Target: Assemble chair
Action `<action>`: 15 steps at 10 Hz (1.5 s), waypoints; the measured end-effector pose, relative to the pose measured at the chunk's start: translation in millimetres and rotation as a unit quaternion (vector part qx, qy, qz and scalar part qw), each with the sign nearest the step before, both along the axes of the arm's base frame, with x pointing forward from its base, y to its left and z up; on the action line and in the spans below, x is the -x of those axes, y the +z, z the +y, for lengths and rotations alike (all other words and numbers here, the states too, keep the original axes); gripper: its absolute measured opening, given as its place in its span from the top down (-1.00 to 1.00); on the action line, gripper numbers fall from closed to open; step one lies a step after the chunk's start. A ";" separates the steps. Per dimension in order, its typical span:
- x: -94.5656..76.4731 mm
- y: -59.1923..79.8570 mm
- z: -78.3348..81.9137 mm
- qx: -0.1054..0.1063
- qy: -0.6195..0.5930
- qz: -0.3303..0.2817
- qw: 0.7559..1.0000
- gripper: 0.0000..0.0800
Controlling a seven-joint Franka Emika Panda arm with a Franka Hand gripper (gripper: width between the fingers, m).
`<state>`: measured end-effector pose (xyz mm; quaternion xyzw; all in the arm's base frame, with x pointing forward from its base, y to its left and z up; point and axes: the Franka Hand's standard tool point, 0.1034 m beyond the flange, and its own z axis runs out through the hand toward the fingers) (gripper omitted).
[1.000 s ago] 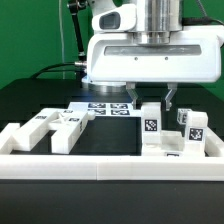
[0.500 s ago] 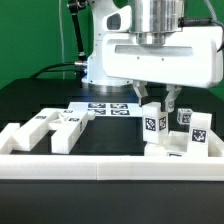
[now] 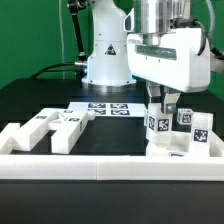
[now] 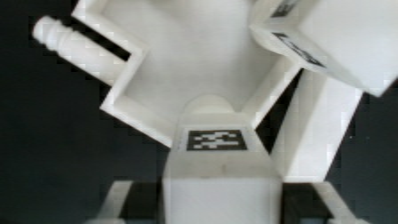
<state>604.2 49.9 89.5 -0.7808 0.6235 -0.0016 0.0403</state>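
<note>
1. The gripper (image 3: 160, 103) hangs straight down with its jaws clamped on the top of an upright white post (image 3: 154, 128), one finger on each side.
2. From the wrist view, the post (image 4: 217, 175) fills the gap between the fingers, tag (image 4: 217, 138) facing the camera. Looks like a proper grip to me, not just hovering.
3. Directly below the tool, the post's foot meets a low white slab (image 3: 170, 152). Can't tell whether it's actually seated in there.
4. Just beside the tool, toward the exterior view's right, there's a tagged block (image 3: 192, 125) standing on the same slab. It's close to the post, but I can't tell if they touch.
5. Behind the tool, flat on the black table (image 3: 40, 100), is the marker board (image 3: 105, 107).
6. Well away from the tool, toward the exterior view's left, two loose parts (image 3: 62, 130) lie side by side.
7. In front of everything runs the rail (image 3: 90, 166).
</note>
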 end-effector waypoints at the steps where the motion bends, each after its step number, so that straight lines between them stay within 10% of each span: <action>1: 0.1 -0.1 0.9 -0.004 -0.032 0.002 0.999 0.27; 4: 0.1 0.2 2.1 -0.001 -0.016 0.002 1.000 0.10; 5: -1.3 2.1 5.4 0.005 0.035 0.001 0.999 -0.37; 7: -2.6 3.0 7.5 0.008 0.112 -0.007 0.994 -0.57; 15: -1.0 0.2 1.9 0.031 0.441 -0.028 0.897 -0.62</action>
